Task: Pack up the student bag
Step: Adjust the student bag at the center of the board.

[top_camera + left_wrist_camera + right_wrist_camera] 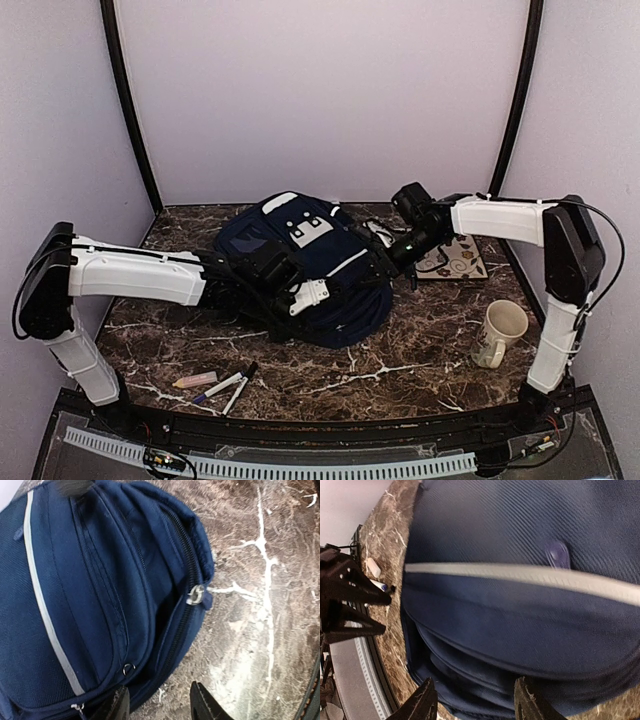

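Student bag (318,262) lies flat on the middle of the tabletop (400,372), with both arms reaching over it.

1. Left gripper (159,689): jaws apart, nothing between them. It hangs at the near rim of the bag, beside a compartment whose zip pull (197,594) sits partway along its track, so the mouth gapes.
2. Right gripper (474,681): jaws apart, holding nothing, poised just over the bag's striped side panel. Contact cannot be confirmed.

Step in hand, as judged: preparing the compartment opening; no item looks loaded yet. The next move calls for one gripper to pinch the opening's edge and hold it wide while the other fetches an item.

Count on the tabletop:
- bag: one
- markers (232,385): two, lying together near the front edge
- pale pink stick (195,380): one, just beside the markers
- mug (500,332): one, upright, front right
- patterned flat item (462,258): one, behind the right arm
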You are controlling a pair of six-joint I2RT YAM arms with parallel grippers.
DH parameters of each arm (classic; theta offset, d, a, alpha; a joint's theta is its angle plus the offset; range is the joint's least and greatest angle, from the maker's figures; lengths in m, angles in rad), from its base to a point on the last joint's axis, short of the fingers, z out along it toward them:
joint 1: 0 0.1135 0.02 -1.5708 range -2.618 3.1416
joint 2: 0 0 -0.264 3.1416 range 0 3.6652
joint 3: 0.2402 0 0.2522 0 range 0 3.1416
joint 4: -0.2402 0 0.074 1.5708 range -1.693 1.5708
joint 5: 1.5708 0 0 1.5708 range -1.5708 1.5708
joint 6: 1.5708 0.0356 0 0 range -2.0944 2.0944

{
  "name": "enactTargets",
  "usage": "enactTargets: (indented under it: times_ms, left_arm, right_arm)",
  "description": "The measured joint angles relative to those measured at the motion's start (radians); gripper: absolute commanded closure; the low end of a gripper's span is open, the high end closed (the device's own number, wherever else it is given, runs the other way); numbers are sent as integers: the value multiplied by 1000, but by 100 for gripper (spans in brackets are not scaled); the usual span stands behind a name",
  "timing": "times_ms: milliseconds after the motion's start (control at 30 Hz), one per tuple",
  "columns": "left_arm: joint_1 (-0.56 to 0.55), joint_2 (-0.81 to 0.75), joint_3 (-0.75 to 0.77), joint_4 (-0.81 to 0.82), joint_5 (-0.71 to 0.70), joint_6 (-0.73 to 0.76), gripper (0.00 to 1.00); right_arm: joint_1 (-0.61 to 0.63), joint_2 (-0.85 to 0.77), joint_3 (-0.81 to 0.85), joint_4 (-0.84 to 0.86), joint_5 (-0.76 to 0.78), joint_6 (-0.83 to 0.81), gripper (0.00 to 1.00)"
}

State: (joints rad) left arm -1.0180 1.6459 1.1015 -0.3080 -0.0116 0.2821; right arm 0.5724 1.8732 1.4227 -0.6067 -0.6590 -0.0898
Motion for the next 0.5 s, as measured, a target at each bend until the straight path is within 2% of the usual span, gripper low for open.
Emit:
enactTargets:
  times_ms: [300, 500]
  left_arm:
    - [16, 143, 15, 68, 61, 53, 62]
    - [16, 165, 26, 93, 79, 63, 77]
  right_arm:
    - [-106, -32, -142, -56, 92, -56, 47]
    - [-103, 42, -93, -63, 136, -66, 49]
